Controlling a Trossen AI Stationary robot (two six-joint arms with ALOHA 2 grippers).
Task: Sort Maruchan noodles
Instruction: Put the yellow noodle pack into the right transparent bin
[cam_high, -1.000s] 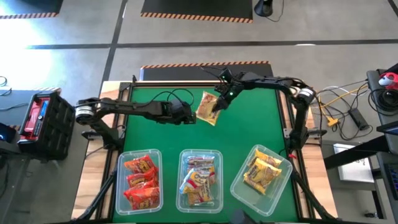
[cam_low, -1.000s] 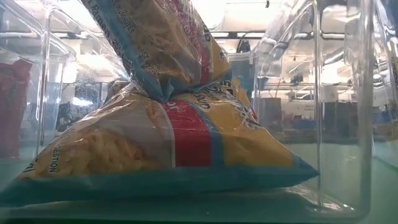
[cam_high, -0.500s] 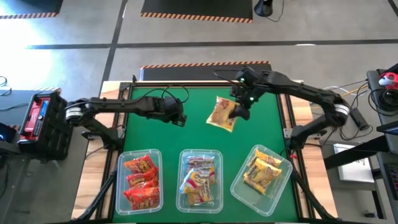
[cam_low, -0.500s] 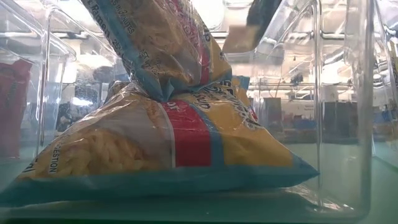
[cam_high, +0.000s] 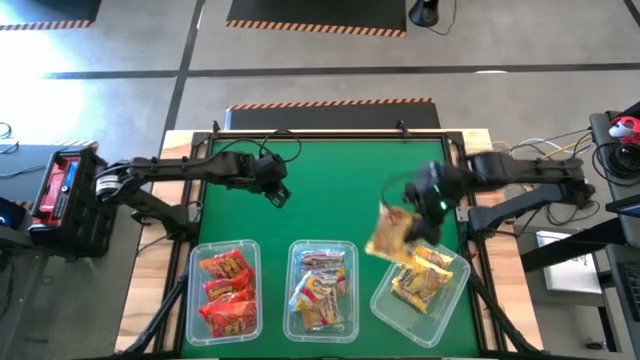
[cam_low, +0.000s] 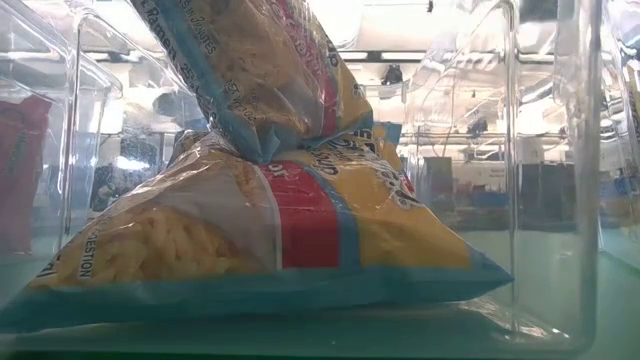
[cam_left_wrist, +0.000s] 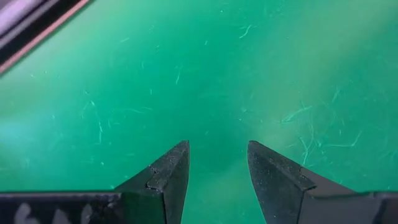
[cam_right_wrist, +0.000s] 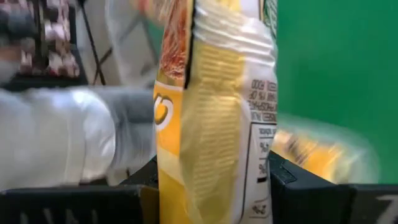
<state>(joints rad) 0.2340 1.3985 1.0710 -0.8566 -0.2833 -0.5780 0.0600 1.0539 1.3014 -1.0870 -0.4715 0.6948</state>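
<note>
**High view: yellow packet hanging at the rim of the right-hand tub**

In the high view the right claw (cam_high: 412, 215) is grasping a yellow noodle packet (cam_high: 390, 237) and carrying it above the tabletop's near right quarter. The right wrist view confirms the grip: the packet (cam_right_wrist: 214, 118) is clamped between the two dark fingers, its crimped end running up from them, so its long axis is pointing away from the claw.

Outward from the claw, the packet is hanging over the far, inner rim of the clear tub (cam_high: 452, 292) at the near right corner, where other yellow packets (cam_high: 420, 278) are already lying. The tub's middle is lying slightly nearer the tabletop's near edge and further toward its right edge than the packet. The drop, as I judge it, is turning on closing that small offset so the packet clears the rim.

The left claw (cam_high: 277, 193) is waiting, released and empty, over bare green mat in the far left part of the tabletop, well apart. The right arm is plainly the nearer one.
</note>
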